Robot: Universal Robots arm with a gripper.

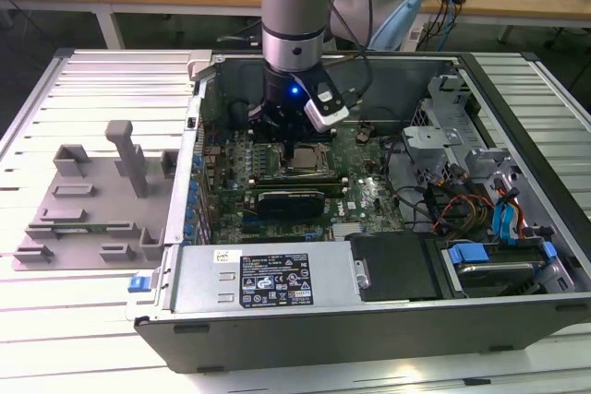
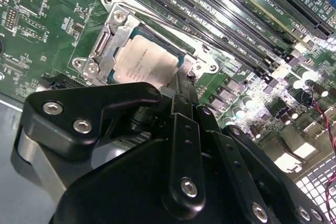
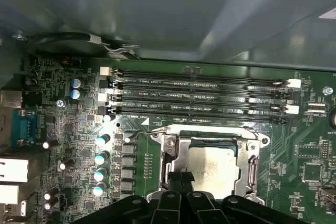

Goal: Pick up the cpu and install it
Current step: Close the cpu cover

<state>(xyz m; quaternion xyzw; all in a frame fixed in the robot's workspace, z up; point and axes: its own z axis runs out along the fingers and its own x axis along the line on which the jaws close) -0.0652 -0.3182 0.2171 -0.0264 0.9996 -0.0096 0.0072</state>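
The cpu, flat and silvery-white, lies seated inside the metal-framed socket.

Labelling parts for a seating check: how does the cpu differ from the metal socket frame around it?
Shape: the cpu is a solid square plate; the socket frame is an open surround with screws at its corners. Finish: the cpu is dull and plain; the socket frame glints. Place: the cpu lies inside the opening, the socket frame around it. Both are silvery metal, lying flat on the green motherboard.
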